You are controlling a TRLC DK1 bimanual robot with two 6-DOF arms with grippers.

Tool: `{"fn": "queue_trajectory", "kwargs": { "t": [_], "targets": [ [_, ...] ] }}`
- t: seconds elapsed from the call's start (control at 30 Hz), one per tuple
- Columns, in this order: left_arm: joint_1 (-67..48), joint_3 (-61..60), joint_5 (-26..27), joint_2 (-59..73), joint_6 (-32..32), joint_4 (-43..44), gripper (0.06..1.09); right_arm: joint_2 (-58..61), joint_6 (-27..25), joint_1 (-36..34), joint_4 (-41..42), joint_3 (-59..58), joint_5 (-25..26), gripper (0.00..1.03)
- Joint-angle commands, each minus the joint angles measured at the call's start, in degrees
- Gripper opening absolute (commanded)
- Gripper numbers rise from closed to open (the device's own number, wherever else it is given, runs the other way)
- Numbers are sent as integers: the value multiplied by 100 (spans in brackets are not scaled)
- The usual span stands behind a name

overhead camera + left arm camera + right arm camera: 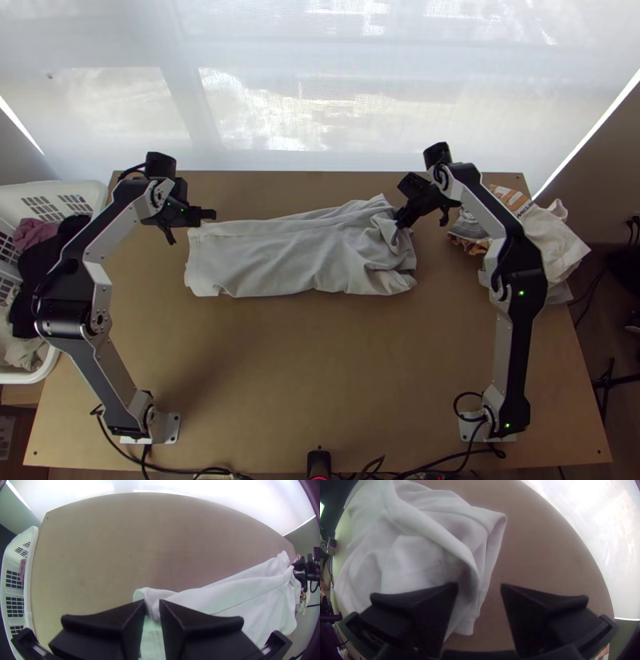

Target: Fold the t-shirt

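My left gripper [205,215] is at the upper left corner of the light grey t-shirt [272,254] in the top view. The shirt lies as a long folded strip, fairly smooth at its left end and bunched at its right. My right gripper [403,221] is at that rumpled end. In the left wrist view a narrow gap parts the fingers of the left gripper [152,601], with the shirt [213,603] showing through it. The right gripper [480,586] is open wider, one finger over the edge of the shirt [416,560], bare table beside the other.
A white basket [94,192] of clothes stands beyond the table's left edge. More clothes, among them a whitish cloth [554,240], lie at the table's right edge. Bare wood [320,360] stretches between the shirt and the arms' bases.
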Motion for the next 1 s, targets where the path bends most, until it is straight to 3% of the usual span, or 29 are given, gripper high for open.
{"fn": "queue_trajectory", "kwargs": {
  "t": [0.0, 0.1, 0.17, 0.4, 0.7, 0.97],
  "targets": [
    [-70, 115, 9, -138, -9, -179, 64, -250, 226, -31, -6, 8, -10, 98],
    [-44, 221, 9, -340, -27, -452, 81, -541, 340, 40, -24, 87, -19, 98],
    [-8, 238, 9, -516, -80, -645, 84, -760, 437, 119, -24, 140, -27, 98],
    [106, -113, 9, -1087, -159, -1322, 90, -1578, 692, 576, -129, 149, -98, 98],
    [9, -940, 9, -1202, -290, -839, 95, -2131, 701, 1384, -287, -791, -115, 98],
    [-307, -896, 9, -850, -440, -619, 95, -2140, 657, 1674, 346, -1943, -115, 98]
  ]
}}
